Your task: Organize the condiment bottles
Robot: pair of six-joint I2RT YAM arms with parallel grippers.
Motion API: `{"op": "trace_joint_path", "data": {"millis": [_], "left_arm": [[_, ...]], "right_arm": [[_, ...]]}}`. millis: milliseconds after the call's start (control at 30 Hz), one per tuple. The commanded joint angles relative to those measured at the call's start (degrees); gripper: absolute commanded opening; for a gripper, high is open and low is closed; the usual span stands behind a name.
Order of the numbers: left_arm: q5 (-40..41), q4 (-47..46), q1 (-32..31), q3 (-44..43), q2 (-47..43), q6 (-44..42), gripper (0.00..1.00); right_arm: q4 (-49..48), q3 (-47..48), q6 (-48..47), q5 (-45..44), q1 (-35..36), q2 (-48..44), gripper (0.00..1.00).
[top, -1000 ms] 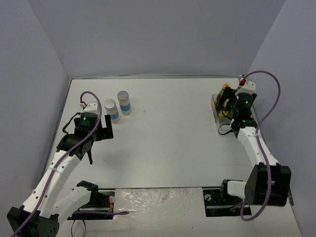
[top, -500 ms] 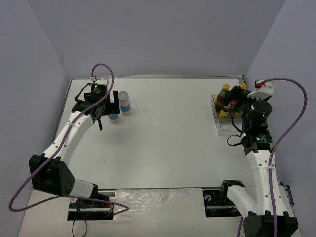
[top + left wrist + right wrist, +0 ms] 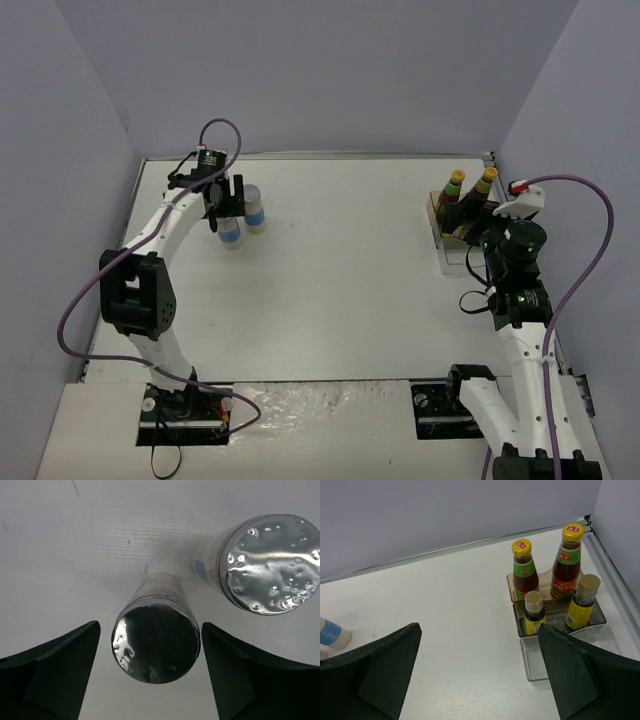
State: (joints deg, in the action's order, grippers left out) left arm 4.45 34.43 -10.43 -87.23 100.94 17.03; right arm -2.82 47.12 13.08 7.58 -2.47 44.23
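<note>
Top view, left pincer [image 3: 228, 205]: hangs over the near cylinder [image 3: 230, 233], with the far cylinder [image 3: 254, 210] just beside; probably lined up for a grasp.
Top view, surface [image 3: 340, 290]: white and matt, grey walls [image 3: 300, 80] on three sides.
Left wrist view, fingers [image 3: 55, 675]: wide apart, one on each side of the near cylinder, gripping nothing.
Right wrist view, right pincer [image 3: 479, 630]: open, empty, facing four sauce bottles [image 3: 524, 567] upright in the tray [image 3: 560, 665].

Wore white shells on left arm [image 3: 160, 225] and right arm [image 3: 530, 352], broken by black joint housings. Trailed a thin purple cable [image 3: 611, 215] along each. Showed a small green light [image 3: 516, 238] on the right wrist block. Ended in matte black, wedge-shaped fingers [image 3: 50, 675]. Stood on black base plates [image 3: 440, 410].
</note>
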Motion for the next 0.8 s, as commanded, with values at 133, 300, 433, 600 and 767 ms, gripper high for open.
{"op": "trace_joint_path", "data": {"millis": [133, 300, 433, 600, 767], "left_arm": [[-2.7, 0.3, 0.3, -1.8, -1.8, 0.7, 0.41], [-4.4, 1.2, -1.2, 0.6, -4.2, 1.3, 0.09], [-4.4, 1.4, -7.0, 3.6, -8.1, 2.6, 0.08], [-4.0, 1.3, -18.5, 4.1, -9.2, 5.6, 0.08], [-2.6, 1.1, -29.3, 0.1, -6.1, 7.8, 0.08]], "right_arm": [[-3.2, -0.7, -0.2, 1.3, 0.8, -1.0, 1.00], [-3.2, -0.9, -0.7, 1.3, 1.1, -1.0, 1.00], [-3.1, -1.1, -0.2, 1.9, 1.2, -1.3, 1.00], [-1.2, -0.3, 0.3, 4.1, 1.3, -0.2, 1.00], [0.6, 0.8, 0.3, 5.6, 1.5, 0.5, 1.00]]}}
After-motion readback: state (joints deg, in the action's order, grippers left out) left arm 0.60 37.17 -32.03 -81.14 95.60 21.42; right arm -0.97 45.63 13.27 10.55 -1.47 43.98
